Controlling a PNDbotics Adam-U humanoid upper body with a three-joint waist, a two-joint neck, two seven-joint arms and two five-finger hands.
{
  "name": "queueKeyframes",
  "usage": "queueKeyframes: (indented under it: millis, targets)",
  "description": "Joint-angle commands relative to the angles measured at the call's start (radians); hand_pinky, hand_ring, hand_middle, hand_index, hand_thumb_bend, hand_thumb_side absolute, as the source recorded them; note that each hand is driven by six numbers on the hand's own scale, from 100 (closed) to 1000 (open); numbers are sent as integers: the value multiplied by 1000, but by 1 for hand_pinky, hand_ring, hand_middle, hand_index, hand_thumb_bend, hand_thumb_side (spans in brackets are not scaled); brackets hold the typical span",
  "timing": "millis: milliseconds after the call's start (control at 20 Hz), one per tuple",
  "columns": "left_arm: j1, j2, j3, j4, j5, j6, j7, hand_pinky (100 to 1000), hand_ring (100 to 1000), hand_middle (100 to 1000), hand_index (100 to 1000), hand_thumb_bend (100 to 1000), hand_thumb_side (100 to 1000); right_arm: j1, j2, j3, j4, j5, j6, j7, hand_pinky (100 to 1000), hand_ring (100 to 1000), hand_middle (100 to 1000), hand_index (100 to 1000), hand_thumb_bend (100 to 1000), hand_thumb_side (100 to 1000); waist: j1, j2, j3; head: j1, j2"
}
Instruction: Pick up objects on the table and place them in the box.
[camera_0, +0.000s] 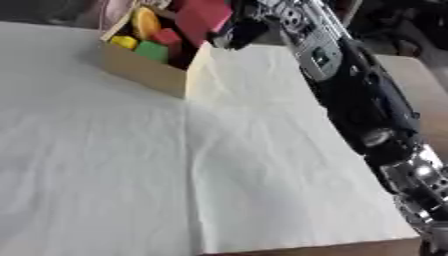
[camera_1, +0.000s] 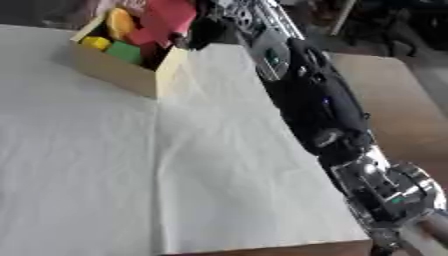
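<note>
Right arm: the big black and silver arm (camera_0: 359, 100) comes in from the lower right of the frame and goes up to the top, near the middle.
Right hand: the right hand (camera_0: 234, 31) is at the top of the frame, just over the right edge of the box. It is dark and blurry. It is holding the big red block.
Left hand: it does not show in either view.
Box: the box (camera_0: 140, 70) is a light tan color and sits in the upper left of the frame on the white cloth.
Big red block: the big red block (camera_0: 203, 17) is held by the right hand above the right side of the box, at the very top of the frame.
Things in the box: an orange round thing (camera_0: 145, 22), a yellow piece (camera_0: 125, 41), a green block (camera_0: 151, 51) and a small red block (camera_0: 166, 37). They lie close together.
Cloth: the white cloth (camera_0: 175, 165) covers most of the table and has soft wrinkles.
Table: a brown table (camera_1: 394, 100) edge shows at the right and along the bottom.
</note>
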Motion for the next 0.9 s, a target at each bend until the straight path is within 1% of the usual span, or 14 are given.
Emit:
queueKeyframes:
  millis: [50, 150, 200, 250, 300, 400, 500, 650, 750, 900]
  targets:
    - [-18, 4, -5, -25, 3, -2, -9, 824, 605, 641, 821, 447, 515, -41, 32, -21, 77, 29, 0, -83, 581, 534, 546, 713, 191, 202, 0, -13, 10, -17, -8]
    - [-21, 4, -8, -26, 4, -2, -13, 823, 605, 640, 821, 445, 515, -51, 59, -33, 135, 56, -1, -141, 601, 561, 579, 749, 208, 229, -2, -12, 23, -26, -9]
    - [-22, 4, -8, -26, 5, -3, -14, 824, 605, 640, 821, 444, 516, -54, 69, -38, 160, 69, -1, -166, 625, 600, 634, 818, 250, 290, -2, -12, 28, -29, -9]
    - [-23, 3, -9, -26, 6, -3, -14, 824, 605, 639, 821, 444, 516, -56, 78, -42, 184, 81, 0, -183, 643, 628, 680, 855, 295, 330, -3, -12, 32, -31, -10]
    - [-23, 2, -9, -26, 6, -2, -15, 824, 605, 639, 821, 439, 518, -58, 85, -43, 203, 92, -3, -195, 674, 681, 750, 902, 360, 401, -3, -13, 35, -33, -10]
    - [-23, 1, -9, -26, 7, -2, -15, 824, 605, 638, 821, 442, 517, -58, 89, -42, 223, 106, -16, -192, 705, 723, 800, 936, 417, 455, -4, -14, 36, -33, -10]
    - [-22, 1, -9, -25, 7, -1, -15, 824, 605, 638, 821, 441, 517, -57, 87, -40, 223, 121, -30, -178, 738, 761, 848, 960, 456, 487, -6, -15, 35, -34, -9]
    - [-21, 0, -9, -25, 7, 0, -16, 825, 606, 638, 821, 439, 518, -53, 80, -36, 209, 136, -42, -160, 764, 790, 879, 969, 477, 501, -8, -17, 31, -32, -11]
    - [-20, 0, -8, -25, 7, 0, -16, 825, 606, 638, 821, 437, 519, -50, 75, -34, 193, 140, -48, -149, 768, 794, 882, 969, 476, 507, -8, -18, 28, -30, -10]
    - [-19, 1, -6, -25, 6, -1, -14, 825, 606, 638, 821, 434, 519, -43, 64, -30, 160, 127, -57, -144, 765, 791, 878, 965, 470, 493, -8, -17, 22, -27, -11]
